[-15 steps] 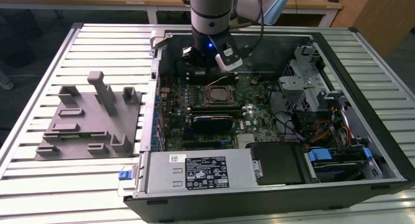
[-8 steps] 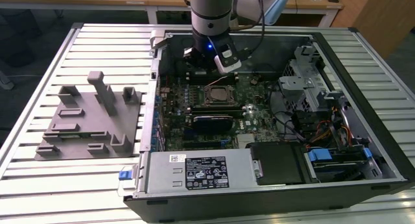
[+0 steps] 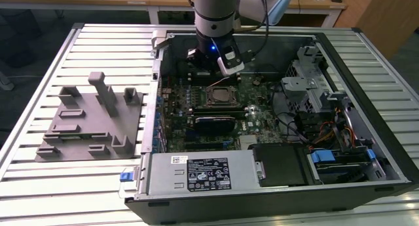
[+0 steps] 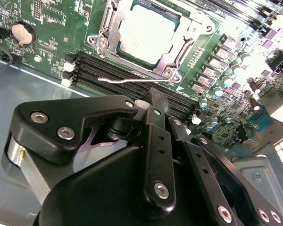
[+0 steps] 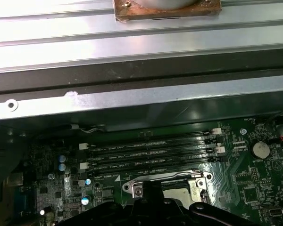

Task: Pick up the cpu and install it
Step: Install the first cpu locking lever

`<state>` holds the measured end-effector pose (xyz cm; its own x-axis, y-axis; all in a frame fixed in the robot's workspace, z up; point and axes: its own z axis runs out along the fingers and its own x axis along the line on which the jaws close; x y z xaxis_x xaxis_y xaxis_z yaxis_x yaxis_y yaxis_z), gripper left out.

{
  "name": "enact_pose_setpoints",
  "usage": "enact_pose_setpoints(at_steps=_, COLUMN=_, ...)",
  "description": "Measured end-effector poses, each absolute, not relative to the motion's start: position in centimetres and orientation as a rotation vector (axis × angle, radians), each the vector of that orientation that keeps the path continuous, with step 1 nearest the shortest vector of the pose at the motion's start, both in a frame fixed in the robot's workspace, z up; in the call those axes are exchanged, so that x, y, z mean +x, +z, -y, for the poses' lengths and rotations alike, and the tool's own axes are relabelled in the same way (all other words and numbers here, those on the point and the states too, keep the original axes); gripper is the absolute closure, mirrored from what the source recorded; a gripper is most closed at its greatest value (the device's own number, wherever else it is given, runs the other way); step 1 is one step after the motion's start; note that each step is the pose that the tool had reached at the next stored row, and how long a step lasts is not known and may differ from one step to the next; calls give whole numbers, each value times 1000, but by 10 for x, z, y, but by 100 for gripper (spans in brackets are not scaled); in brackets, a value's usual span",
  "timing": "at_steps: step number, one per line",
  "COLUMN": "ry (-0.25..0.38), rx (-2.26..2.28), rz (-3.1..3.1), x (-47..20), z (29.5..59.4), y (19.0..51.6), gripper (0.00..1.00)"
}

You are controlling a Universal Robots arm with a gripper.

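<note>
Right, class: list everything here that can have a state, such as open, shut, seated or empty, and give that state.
cpu, seated in its socket, metal top up.
socket frame, down around the cpu.
memory slots, empty.
computer case, side open, board exposed.
pincer, shut, holding nothing, above the memory slots beside the socket.

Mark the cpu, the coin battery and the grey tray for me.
cpu (image 4: 148, 35), second wrist view, middle of its silvery top.
coin battery (image 4: 22, 32), second wrist view, its round face.
grey tray (image 3: 85, 122), exterior view, bare base plate.
</note>
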<state>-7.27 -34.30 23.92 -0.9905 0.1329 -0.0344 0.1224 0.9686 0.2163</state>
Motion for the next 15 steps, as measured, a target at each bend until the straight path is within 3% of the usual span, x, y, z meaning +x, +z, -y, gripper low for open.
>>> enact_pose_setpoints(at_steps=15, ry=336, rx=200, rz=-3068, x=-64, z=343, y=232, gripper=89)
